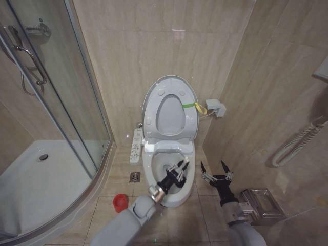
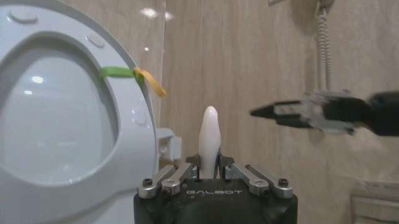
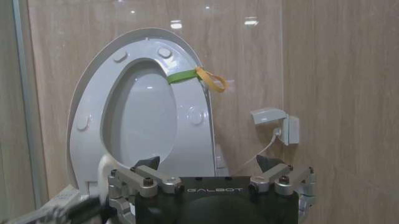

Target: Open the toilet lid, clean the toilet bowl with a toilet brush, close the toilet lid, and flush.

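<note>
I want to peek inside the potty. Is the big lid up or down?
Up. The toilet lid stands raised against the wall, its yellow-green strap at one edge, and the toilet bowl below is uncovered.

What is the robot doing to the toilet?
It is cleaning it. The toilet lid is standing up against the wall. The left gripper is over the toilet bowl, shut on the toilet brush by its pale handle. The right gripper waits open and empty beside the bowl. The red holder sits on the floor.
</note>
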Robot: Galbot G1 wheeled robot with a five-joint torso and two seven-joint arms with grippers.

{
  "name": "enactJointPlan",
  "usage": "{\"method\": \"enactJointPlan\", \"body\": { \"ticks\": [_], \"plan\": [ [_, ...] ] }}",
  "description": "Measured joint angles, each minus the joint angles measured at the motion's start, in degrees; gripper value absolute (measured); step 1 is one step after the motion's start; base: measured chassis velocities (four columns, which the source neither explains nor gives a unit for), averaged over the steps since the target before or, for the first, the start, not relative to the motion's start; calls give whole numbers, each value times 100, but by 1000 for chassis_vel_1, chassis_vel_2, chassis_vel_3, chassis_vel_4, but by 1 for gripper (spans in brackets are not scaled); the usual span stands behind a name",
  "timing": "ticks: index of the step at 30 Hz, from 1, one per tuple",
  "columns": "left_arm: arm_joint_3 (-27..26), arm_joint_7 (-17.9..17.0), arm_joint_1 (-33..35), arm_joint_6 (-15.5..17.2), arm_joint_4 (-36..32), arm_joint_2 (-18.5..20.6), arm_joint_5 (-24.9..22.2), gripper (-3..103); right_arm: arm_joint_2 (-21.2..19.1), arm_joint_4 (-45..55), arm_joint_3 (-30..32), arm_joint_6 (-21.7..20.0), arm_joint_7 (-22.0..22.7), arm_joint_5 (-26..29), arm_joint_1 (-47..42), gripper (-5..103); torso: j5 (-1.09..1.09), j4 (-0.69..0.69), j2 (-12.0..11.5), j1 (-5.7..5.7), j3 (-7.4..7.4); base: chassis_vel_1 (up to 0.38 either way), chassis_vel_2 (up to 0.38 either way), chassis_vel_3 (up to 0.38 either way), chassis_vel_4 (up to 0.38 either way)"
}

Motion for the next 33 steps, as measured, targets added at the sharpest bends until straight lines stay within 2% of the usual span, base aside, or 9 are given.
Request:
{"method": "enactJointPlan", "body": {
  "ticks": [7,10,17,22,27,33],
  "plan": [
    [-26,153,89,-278,441,-77,43,19,0,0,0,0,0,0,0,100,0,-1,0,0,0,0,0,0,0],
    [-59,258,-60,-408,815,-154,-72,19,0,0,0,0,0,0,0,100,0,-3,0,0,0,0,0,0,0],
    [-187,405,-431,-481,1106,-189,-308,19,0,0,0,0,0,0,0,100,0,-3,0,0,0,0,0,0,0],
    [-398,395,-541,-488,860,-146,-351,19,0,0,0,0,0,0,0,100,0,-2,0,0,0,0,0,0,0],
    [-379,374,-180,-441,391,-22,-351,19,0,0,0,0,0,0,0,100,0,-1,0,0,0,0,0,0,0],
    [-265,527,37,-651,588,-69,-336,19,0,0,0,0,0,0,0,100,0,-1,0,-1,0,0,0,0,0]
  ]
}}
